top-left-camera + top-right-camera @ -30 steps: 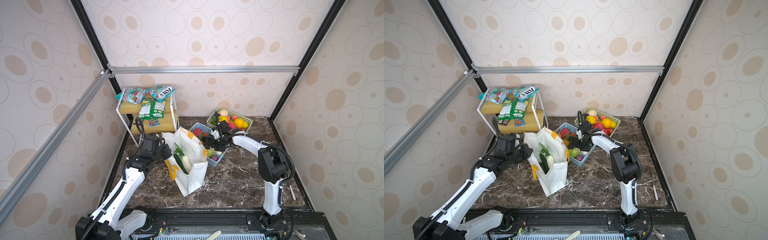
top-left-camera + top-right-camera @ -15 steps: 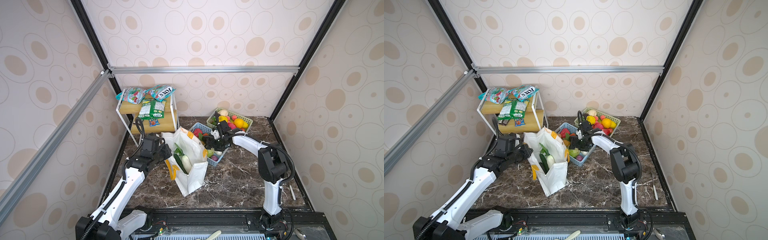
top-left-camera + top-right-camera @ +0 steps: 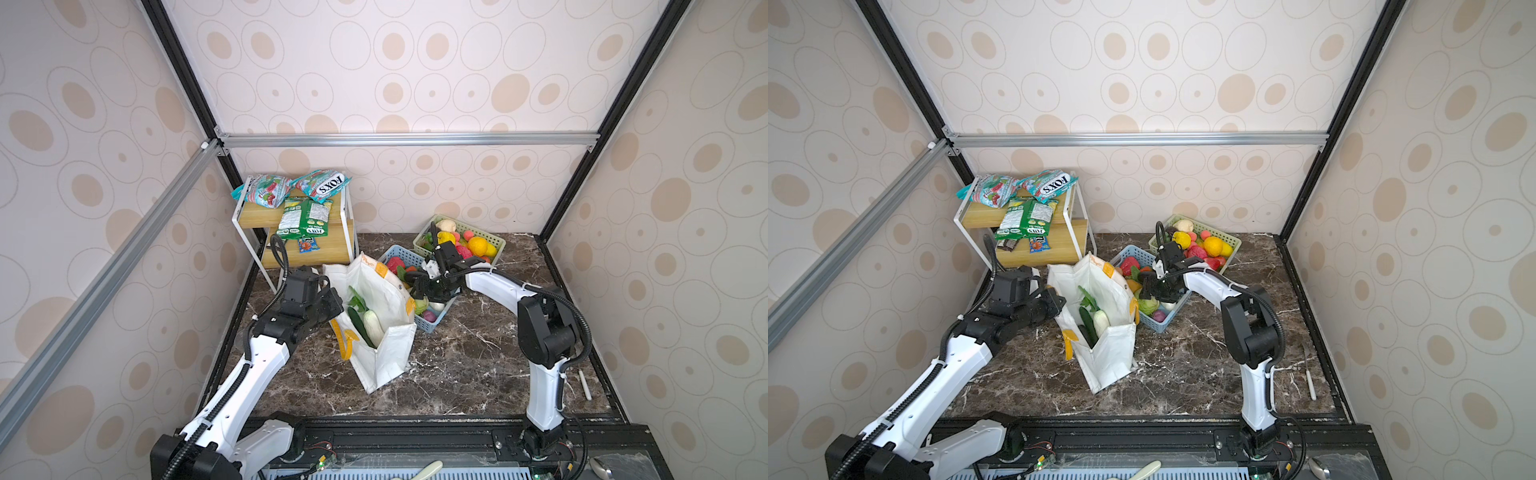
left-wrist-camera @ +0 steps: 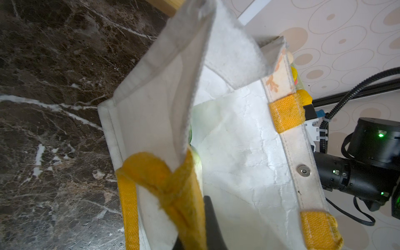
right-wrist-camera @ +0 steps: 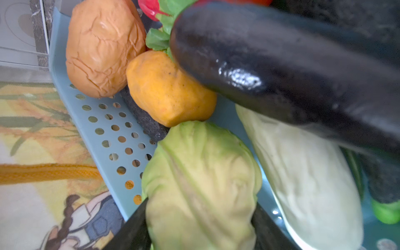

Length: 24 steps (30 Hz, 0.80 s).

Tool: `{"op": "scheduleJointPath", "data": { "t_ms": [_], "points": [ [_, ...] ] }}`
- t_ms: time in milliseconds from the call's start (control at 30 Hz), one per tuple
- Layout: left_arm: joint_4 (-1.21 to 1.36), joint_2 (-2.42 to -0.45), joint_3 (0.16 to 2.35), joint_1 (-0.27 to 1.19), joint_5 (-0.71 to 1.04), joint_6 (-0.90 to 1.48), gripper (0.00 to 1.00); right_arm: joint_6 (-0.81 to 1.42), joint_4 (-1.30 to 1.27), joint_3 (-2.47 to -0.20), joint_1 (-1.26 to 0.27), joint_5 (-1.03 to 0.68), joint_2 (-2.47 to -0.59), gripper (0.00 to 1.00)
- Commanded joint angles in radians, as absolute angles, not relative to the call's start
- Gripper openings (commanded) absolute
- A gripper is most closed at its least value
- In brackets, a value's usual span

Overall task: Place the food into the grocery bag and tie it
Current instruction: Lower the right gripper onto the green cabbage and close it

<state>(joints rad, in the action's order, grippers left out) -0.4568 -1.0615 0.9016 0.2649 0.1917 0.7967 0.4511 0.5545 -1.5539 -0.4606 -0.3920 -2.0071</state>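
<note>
Nearest, the grocery bag stands open on the marble table with a cucumber and a white vegetable inside. Its rim by the yellow handle is pinched in the closed left gripper, and if that pinch slipped, the mouth would likely sag shut. Just behind, in the blue basket, the right gripper is closing its jaws around the green cabbage. The dark eggplant crowding close above could snag a lift or tumble out, while farther back the green basket holds more food.
</note>
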Motion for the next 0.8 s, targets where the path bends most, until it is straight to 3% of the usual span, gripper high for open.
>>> {"op": "scheduleJointPath", "data": {
  "t_ms": [0, 767],
  "points": [
    [-0.425, -1.039, 0.916, 0.266, 0.176, 0.801, 0.0, 0.446, 0.581, -1.545, -0.466, -0.405, -1.948, 0.6],
    [-0.424, -1.047, 0.92, 0.264, 0.182, 0.797, 0.0, 0.4, 0.664, -1.668, -0.435, -0.341, -1.822, 0.59]
  ]
}}
